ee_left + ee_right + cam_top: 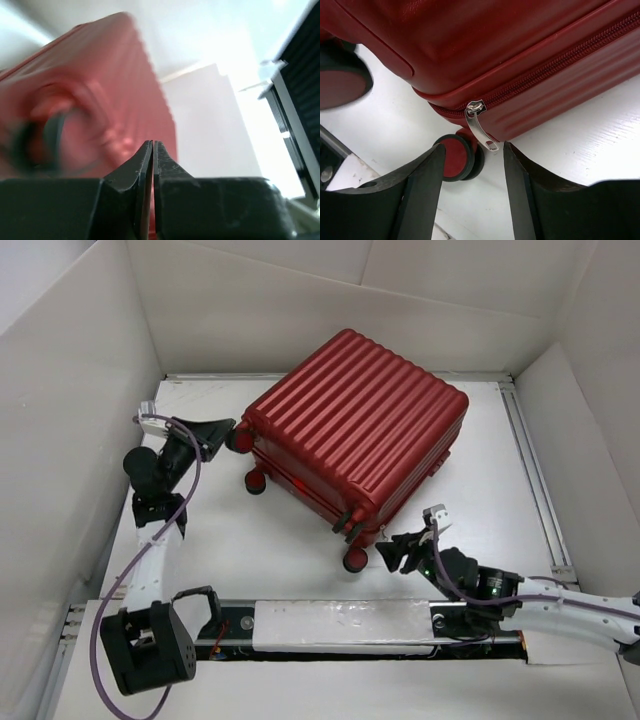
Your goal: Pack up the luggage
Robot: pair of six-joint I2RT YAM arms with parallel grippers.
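We judge the zipping step to be in hand: the luggage (355, 430) lies shut, ribbed shell up, at the middle-back of the table (250, 550), and our right gripper (400, 552) sits at its near wheeled corner with fingers apart. The next move calls for easing those fingers forward until the zipper pull (481, 127) hangs between them, closing on it, then drawing it along the teeth. Our left gripper (222, 432), fingers pressed together on nothing, sits beside the far-left wheel (240, 437), perhaps bracing the case; its own view is too blurred to say whether it touches. The right wrist view best shows the silver pull, dangling just ahead of the fingertips; only the overhead view shows both arms flanking the case
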